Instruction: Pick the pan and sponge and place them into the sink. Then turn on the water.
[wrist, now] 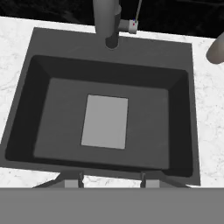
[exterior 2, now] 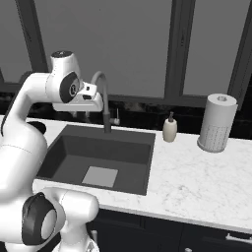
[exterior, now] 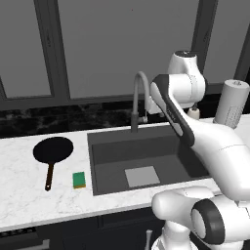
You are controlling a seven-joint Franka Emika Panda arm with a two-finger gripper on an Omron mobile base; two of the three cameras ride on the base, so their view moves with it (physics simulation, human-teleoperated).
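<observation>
pan (exterior: 53, 149) behind sponge (exterior: 79, 179), left of sink (exterior: 105, 151)

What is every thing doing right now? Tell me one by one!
pan: lying flat on the counter left of the sink, not picked up.
sponge: on the counter, green side up, beside the sink.
sink: empty and dry.
faucet: no water running.
claw: above the sink, tips apart, holding nothing.
soap bottle: standing upright right of the sink.
paper towel roll: standing upright.
</observation>
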